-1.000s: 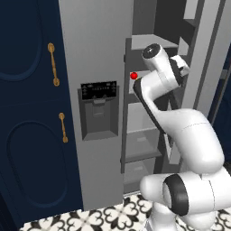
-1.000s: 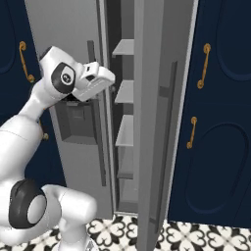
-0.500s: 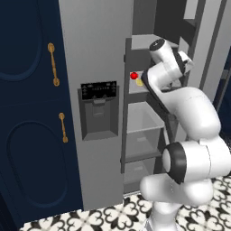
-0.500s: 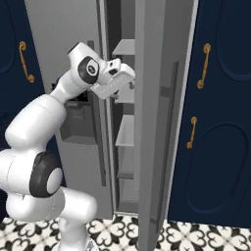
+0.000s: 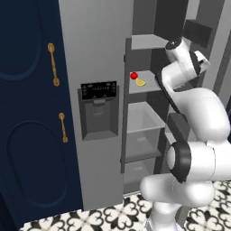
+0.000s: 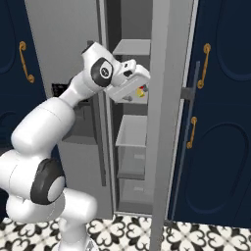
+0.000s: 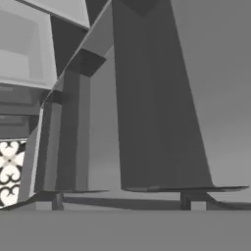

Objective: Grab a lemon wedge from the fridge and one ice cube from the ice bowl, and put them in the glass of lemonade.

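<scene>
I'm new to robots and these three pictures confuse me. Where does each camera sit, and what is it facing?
Left base view: behind the arm's left, facing the open fridge; arm at right; lemon wedge and red ball shelved.
Right base view: behind its right, same fridge; arm at left, gripper.
Hand view: on the hand, facing fridge panels, floor tiles.
Both base views share fridge and arm.

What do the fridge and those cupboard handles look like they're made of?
The fridge looks like brushed or painted metal: flat, even grey with a dull sheen, though a rendered picture leaves that open. The cupboard handles look like polished brass: warm gold with bright highlights against the navy doors.
</scene>
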